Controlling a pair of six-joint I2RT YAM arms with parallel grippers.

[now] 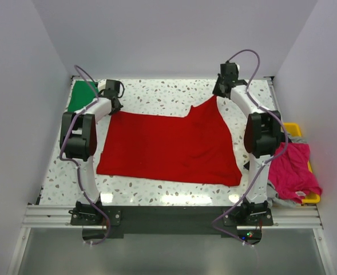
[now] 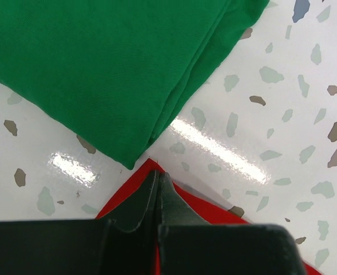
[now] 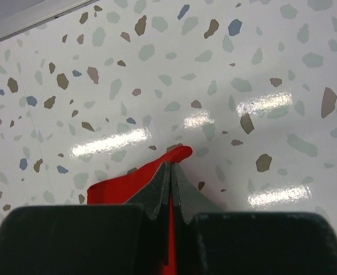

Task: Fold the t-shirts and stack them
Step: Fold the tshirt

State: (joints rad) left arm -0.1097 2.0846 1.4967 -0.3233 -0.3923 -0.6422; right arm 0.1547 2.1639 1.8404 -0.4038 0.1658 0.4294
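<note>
The red t-shirt lies spread over the middle of the speckled counter, its near edge running close to the arms' bases. Its far right corner is drawn out into a peak that reaches the right arm's jaws near the far right corner of the counter. Its far left corner ends at the left arm's jaws.

In the left wrist view the jaws are clenched together on a point of the red t-shirt, pinning it against the glossy counter. In the right wrist view the jaws are likewise pressed tight, grasping a small tongue of the red t-shirt that pokes out just past their tips above the counter.

The green t-shirt sits folded at the far left corner of the counter. From the left wrist its layered edge lies just beyond the pinched red corner, apart from it by a narrow strip of bare surface.

To the right of the counter stands a yellow tray. A magenta garment is heaped in it and spills over its near side, with a bit of grey cloth showing beneath. The right arm's upper link crosses in front of the tray's left edge.
</note>
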